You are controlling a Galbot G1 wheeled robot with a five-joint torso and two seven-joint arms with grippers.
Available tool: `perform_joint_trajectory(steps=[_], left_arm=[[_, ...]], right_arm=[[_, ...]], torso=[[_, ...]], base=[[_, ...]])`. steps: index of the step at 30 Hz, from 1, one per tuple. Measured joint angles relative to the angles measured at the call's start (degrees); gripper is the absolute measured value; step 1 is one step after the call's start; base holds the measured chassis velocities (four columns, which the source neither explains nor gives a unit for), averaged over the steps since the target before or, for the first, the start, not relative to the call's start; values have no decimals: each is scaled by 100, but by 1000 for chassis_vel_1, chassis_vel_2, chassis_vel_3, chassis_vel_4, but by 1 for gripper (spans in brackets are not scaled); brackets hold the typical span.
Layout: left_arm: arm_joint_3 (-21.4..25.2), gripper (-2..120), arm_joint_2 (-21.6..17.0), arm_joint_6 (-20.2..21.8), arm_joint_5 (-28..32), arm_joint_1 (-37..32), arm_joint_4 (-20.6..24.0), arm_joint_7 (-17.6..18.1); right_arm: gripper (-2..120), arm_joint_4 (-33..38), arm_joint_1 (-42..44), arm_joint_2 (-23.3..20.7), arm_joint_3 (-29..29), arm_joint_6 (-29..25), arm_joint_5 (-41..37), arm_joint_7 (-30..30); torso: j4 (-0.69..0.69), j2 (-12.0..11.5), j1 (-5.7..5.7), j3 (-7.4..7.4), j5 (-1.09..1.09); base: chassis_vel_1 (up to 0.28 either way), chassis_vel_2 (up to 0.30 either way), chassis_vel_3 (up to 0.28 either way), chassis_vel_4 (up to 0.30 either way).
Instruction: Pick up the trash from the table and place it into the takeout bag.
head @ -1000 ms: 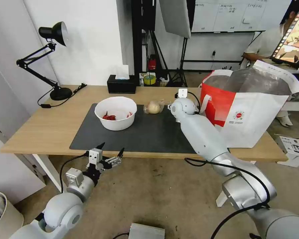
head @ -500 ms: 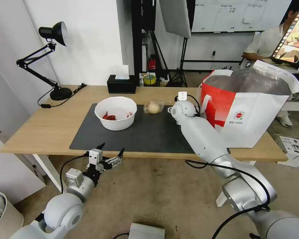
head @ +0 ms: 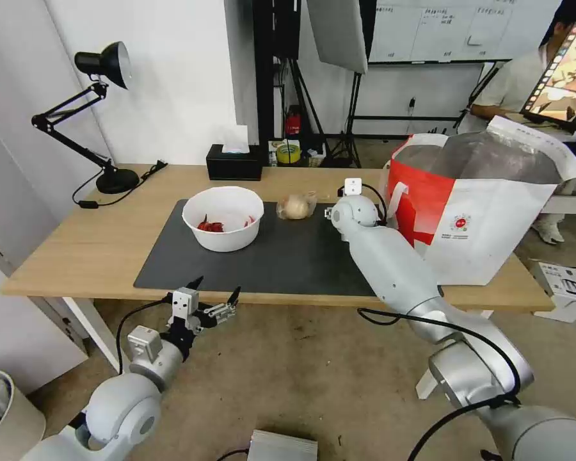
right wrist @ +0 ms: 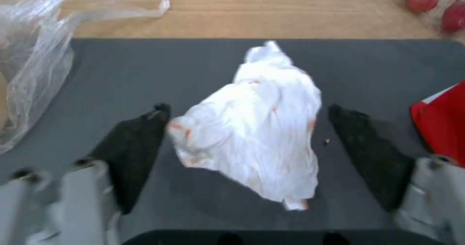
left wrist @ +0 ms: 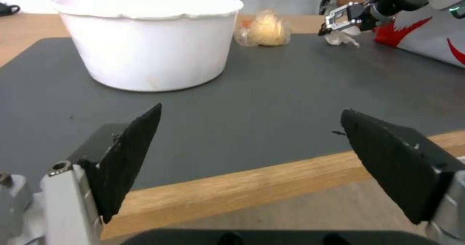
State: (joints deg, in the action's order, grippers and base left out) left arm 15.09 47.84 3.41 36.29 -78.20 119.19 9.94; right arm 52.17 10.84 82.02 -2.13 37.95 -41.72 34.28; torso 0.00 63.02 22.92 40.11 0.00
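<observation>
My head camera looks down at the whole table (head: pixel 77 256). My wrist cameras sit low and close, both seeing the dark mat (left wrist: pixel 271 89) too.

In the head view the right arm's wrist hides the right gripper and the crumpled tissue (right wrist: pixel 252 125) beneath it. The takeout bag (head: pixel 486 218) covers the surface's far right end. The clear bag (right wrist: pixel 34 52) is cut off at nine o'clock in the right wrist view.
</observation>
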Motion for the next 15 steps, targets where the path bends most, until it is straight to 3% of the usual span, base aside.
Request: perform_joint_trajectory(steps=[2, 4, 7, 9, 11, 15], left_arm=[[-12, 100, 4, -1, -3, 0, -1, 0], [-18, 100, 4, -1, -4, 0, -1, 0], [-21, 100, -4, -2, -5, 0, 11, 2], [-20, 100, -7, -2, -5, -1, 18, 2], [-16, 100, -12, -2, -5, -4, 32, 2], [-15, 100, -13, -2, -5, -13, 44, 4]], right_arm=[[74, -7, 9, -4, 0, -55, 20, -29], [70, -18, 9, -5, -1, -90, 40, -45], [55, -23, 9, -5, -2, -130, 67, -79], [54, -24, 9, -4, -2, -133, 70, -84], [40, -24, 14, 7, 1, -141, 72, -88], [26, -33, 30, 16, 8, -167, 90, -88]], torso=[[0, 0, 0, 0, 0], [0, 0, 0, 0, 0], [0, 0, 0, 0, 0], [0, 0, 0, 0, 0], [0, 0, 0, 0, 0], [0, 0, 0, 0, 0]], base=[[0, 0, 0, 0], [0, 0, 0, 0], [0, 0, 0, 0], [0, 0, 0, 0], [0, 0, 0, 0], [0, 0, 0, 0]])
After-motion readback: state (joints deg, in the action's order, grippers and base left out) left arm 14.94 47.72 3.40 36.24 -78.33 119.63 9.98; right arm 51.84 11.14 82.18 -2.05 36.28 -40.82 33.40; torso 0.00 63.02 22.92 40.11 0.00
